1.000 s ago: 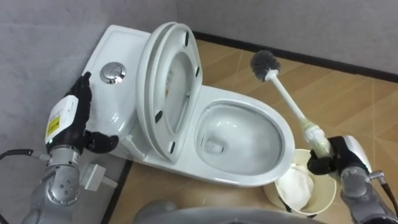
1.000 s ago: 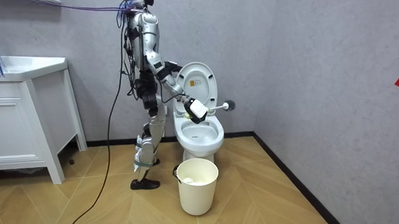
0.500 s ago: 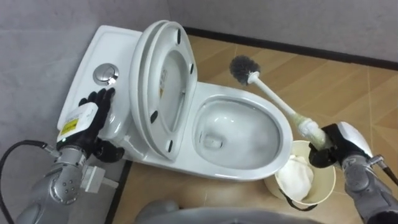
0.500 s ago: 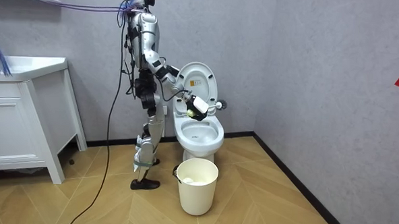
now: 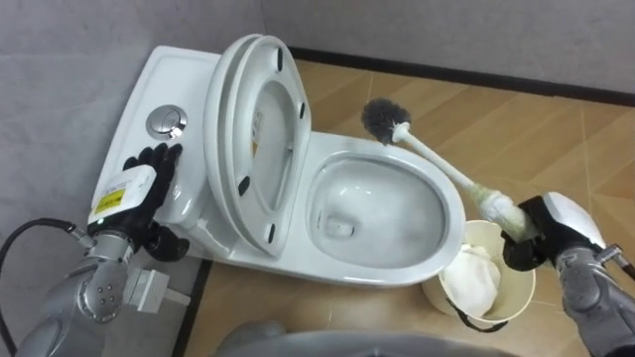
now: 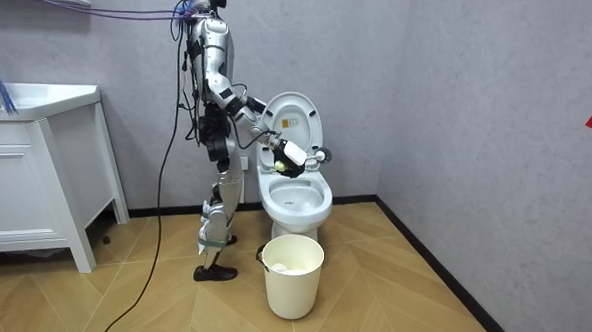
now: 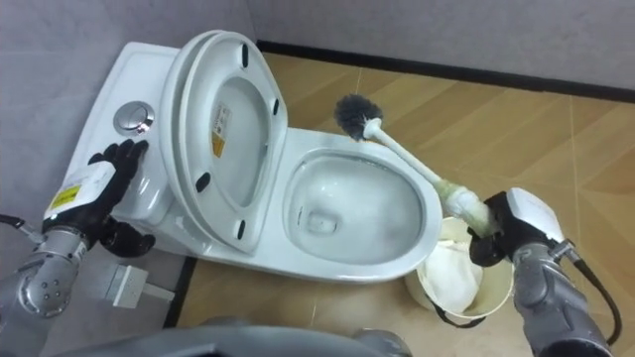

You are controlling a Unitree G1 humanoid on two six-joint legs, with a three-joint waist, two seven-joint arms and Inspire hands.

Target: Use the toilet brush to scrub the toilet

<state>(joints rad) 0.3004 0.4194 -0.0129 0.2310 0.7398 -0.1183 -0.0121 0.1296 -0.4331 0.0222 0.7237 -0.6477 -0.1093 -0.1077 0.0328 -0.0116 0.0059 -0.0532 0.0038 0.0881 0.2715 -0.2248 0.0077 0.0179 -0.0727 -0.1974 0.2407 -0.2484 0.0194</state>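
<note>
**Brush poised above the bowl, not yet scrubbing**

The robot stands at the side of the white ceramic toilet [image 5: 397, 273], with its oval seat and lid [image 5: 248, 149] tipped up against the cistern [image 5: 174, 74]. Its right hand [image 5: 544, 230] is clamped round the butt end of the long white-handled toilet brush [image 5: 446, 171]. The stick slants up and away from that hand. The grey bristle head [image 5: 385, 119] hangs in the air over the far rim of the bowl [image 5: 372, 213], touching nothing.

The left hand [image 5: 139, 183] lies on the cistern top with its dark fingers straight. It is near the chrome flush button [image 5: 166, 121] and holds nothing. A cream round bucket [image 5: 518, 302] with something white inside stands on the wooden floor just beside the bowl, beneath the right hand.

The brush looks light and stiff, a thin plastic rod with springy bristles. Held at its far end it makes a long lever, so small wrist turns would likely swing the head widely. That thicker end seems the right place to grip. The glazed bowl is hard and probably slick, so the bristles may skate rather than bite. Scrubbing has not begun, and the head needs lowering inside the rim first.
</note>
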